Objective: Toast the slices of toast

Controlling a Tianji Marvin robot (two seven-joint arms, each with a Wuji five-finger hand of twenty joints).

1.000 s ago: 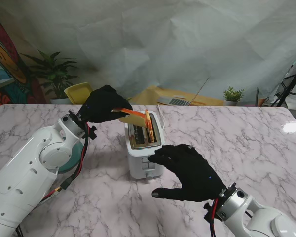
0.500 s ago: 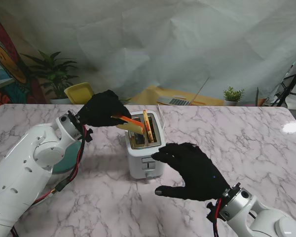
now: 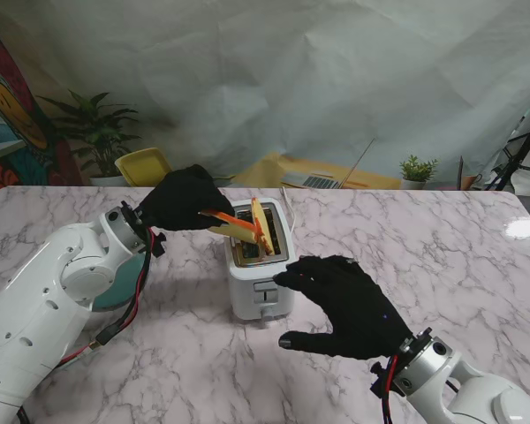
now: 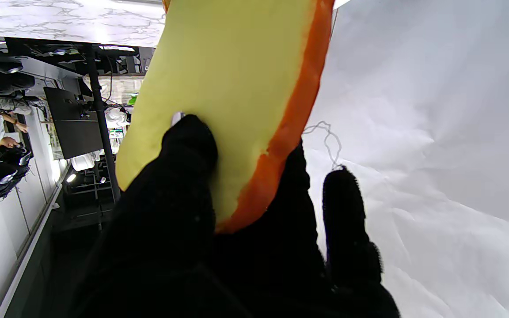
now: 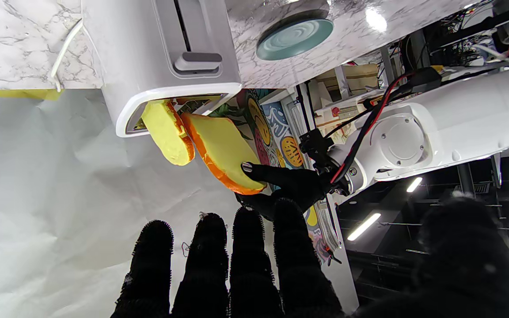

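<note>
Your white toaster [image 3: 259,265] stands mid-table on the marble table [image 3: 424,256], between both hands. Your left hand [image 3: 184,200] pinches one toast slice [image 3: 234,226], thumb on its yellow face, its far end tilted down at the toaster's left slot. A second toast slice [image 3: 259,225] leans in the right slot. Count: two slices, one toaster. Your right hand [image 3: 349,305] hovers fingers spread, holding nothing, just beside the toaster's front.

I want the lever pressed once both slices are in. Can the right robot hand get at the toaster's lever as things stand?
Probably yes. The right robot hand hovers open just in front of the toaster, and the lever on its near face is uncovered. The left robot hand and its toast slice are over the slots, out of the way.
</note>
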